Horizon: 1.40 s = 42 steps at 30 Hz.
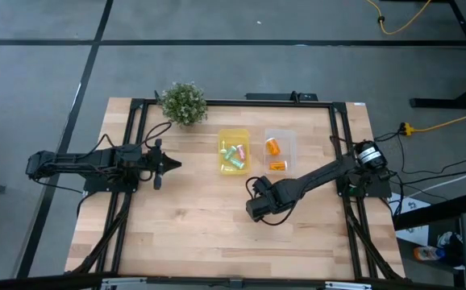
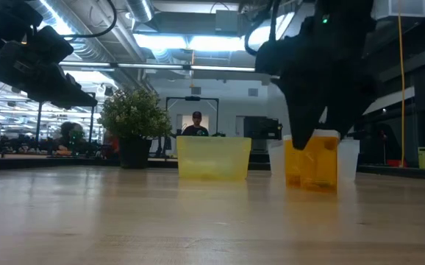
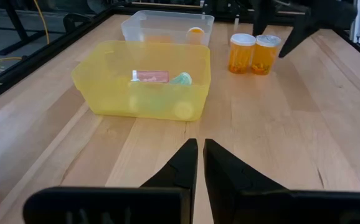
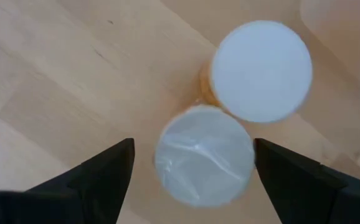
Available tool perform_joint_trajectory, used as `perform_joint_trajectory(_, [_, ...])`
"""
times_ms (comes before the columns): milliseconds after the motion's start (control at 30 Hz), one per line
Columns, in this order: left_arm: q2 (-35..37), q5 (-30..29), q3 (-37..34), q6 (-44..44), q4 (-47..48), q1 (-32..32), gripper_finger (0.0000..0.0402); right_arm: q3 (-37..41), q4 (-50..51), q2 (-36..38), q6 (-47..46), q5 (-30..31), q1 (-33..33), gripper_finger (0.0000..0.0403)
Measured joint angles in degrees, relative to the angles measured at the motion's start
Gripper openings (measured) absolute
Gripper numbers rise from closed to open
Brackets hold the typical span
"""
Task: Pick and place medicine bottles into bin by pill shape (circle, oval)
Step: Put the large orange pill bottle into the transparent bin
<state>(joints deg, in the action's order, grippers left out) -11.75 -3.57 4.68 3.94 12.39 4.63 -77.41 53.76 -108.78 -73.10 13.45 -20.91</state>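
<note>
Two orange medicine bottles with round white caps stand upright side by side on the table (image 3: 242, 53) (image 3: 266, 55); they also show in the low view (image 2: 312, 163). My right gripper (image 4: 192, 149) is open right above them, pointing down, with one finger on either side of the nearer bottle's cap (image 4: 203, 155); the other cap (image 4: 262, 70) lies just beyond. In the high view my right gripper (image 1: 257, 207) hides both bottles. My left gripper (image 3: 200, 155) is shut and empty, held above the table left of the yellow bin (image 1: 164, 165).
A yellow bin (image 1: 224, 167) holds pastel vials (image 3: 150, 76). A clear bin (image 1: 292, 135) beside it holds orange bottles (image 1: 274, 147). A green potted plant (image 1: 183, 103) stands at the far left. Bare wood lies toward the near edge. A person shows in the room behind (image 2: 195, 125).
</note>
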Motion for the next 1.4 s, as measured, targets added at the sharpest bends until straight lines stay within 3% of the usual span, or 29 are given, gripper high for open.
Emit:
perform_joint_trajectory(167, [0.0,0.0,0.0,0.0,0.0,0.0,0.0023,0.0,-0.2,-0.9,-0.2,3.0,0.0,0.0327])
perform_joint_trajectory(400, [0.0,0.0,0.0,0.0,0.0,0.0,0.0023,-0.5,0.4,-0.9,-3.2,1.0,0.0,0.0322])
perform_joint_trajectory(800, [0.0,0.0,0.0,0.0,0.0,0.0,0.0023,-0.5,1.2,-0.9,-5.2,1.1,0.0,0.0208])
perform_joint_trajectory(1067, [0.0,0.0,0.0,0.0,0.0,0.0,0.0023,-5.1,1.6,-0.9,-2.3,-2.8,-1.4,0.0215])
perform_joint_trajectory(1233, [0.0,0.0,0.0,0.0,0.0,0.0,0.0023,-12.3,7.5,-0.9,1.6,5.9,-2.3,0.0214])
perform_joint_trajectory(1400, [0.0,0.0,0.0,0.0,0.0,0.0,0.0023,-18.2,23.9,-0.8,-0.4,16.6,-1.4,0.0209])
